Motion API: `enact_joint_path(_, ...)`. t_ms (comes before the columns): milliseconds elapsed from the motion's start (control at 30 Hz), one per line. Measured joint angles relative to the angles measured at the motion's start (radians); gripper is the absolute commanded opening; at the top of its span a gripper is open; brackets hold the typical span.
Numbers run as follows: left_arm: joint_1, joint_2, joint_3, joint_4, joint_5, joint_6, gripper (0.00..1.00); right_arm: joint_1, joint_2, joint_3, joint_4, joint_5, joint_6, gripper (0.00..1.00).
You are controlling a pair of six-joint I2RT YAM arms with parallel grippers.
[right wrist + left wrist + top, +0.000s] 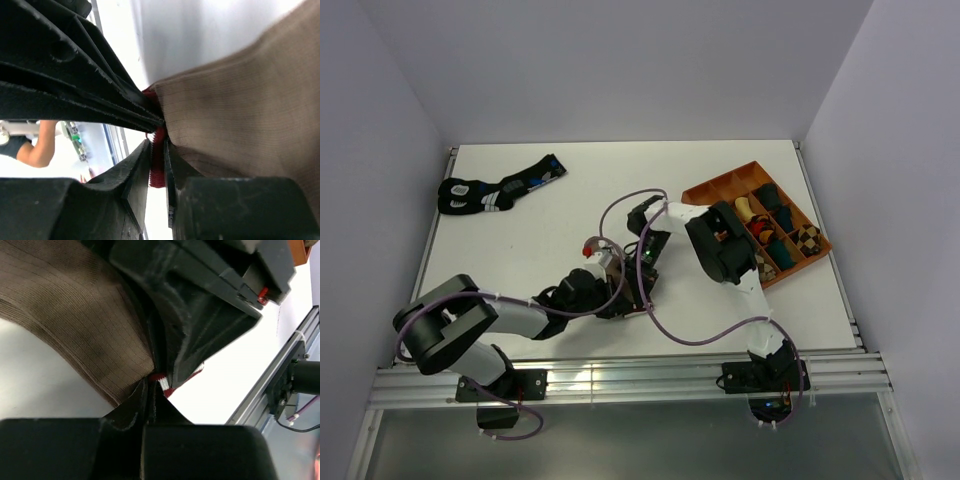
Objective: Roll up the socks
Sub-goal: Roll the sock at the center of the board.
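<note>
The tan-brown sock (65, 305) fills the upper left of the left wrist view, and its maroon-and-white striped cuff (161, 381) sits at my left gripper's (151, 385) tips, which are shut on it. In the right wrist view the same sock (240, 100) spreads to the right. Its red cuff edge (158, 170) is pinched between the narrow jaws of my right gripper (159, 145). Both grippers meet nose to nose at the table's middle, left (620, 297) and right (642, 272), and hide the sock from above.
Black socks with blue and white marks (500, 190) lie at the back left. An orange compartment tray (720, 184) with rolled bundles stands at the right, close to the right arm's elbow. A metal rail (620, 375) runs along the near edge. Walls close in three sides.
</note>
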Motion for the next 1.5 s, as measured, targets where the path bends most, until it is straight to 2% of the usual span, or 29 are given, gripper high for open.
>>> enact_joint_path(300, 0.0, 0.01, 0.015, -0.025, 0.005, -0.066, 0.0, -0.006, -0.176, -0.163, 0.254, 0.056, 0.181, 0.45)
enact_joint_path(500, 0.003, -0.004, 0.017, -0.061, 0.014, -0.113, 0.0, -0.024, -0.314, -0.224, 0.393, 0.097, 0.267, 0.47)
enact_joint_path(767, 0.063, -0.027, 0.005, -0.119, 0.114, -0.169, 0.0, -0.072, -0.446, -0.292, 0.491, 0.156, 0.307, 0.47)
enact_joint_path(1233, 0.198, 0.018, 0.043, -0.226, 0.371, -0.195, 0.0, -0.071, -0.759, -0.567, 0.657, 0.298, 0.216, 0.49)
enact_joint_path(1333, 0.21, 0.036, 0.059, -0.246, 0.406, -0.195, 0.0, -0.029, -0.826, -0.652, 0.695, 0.348, 0.172, 0.49)
enact_joint_path(1500, 0.228, 0.077, 0.077, -0.255, 0.473, -0.196, 0.0, 0.119, -0.946, -0.811, 0.814, 0.449, 0.104, 0.51)
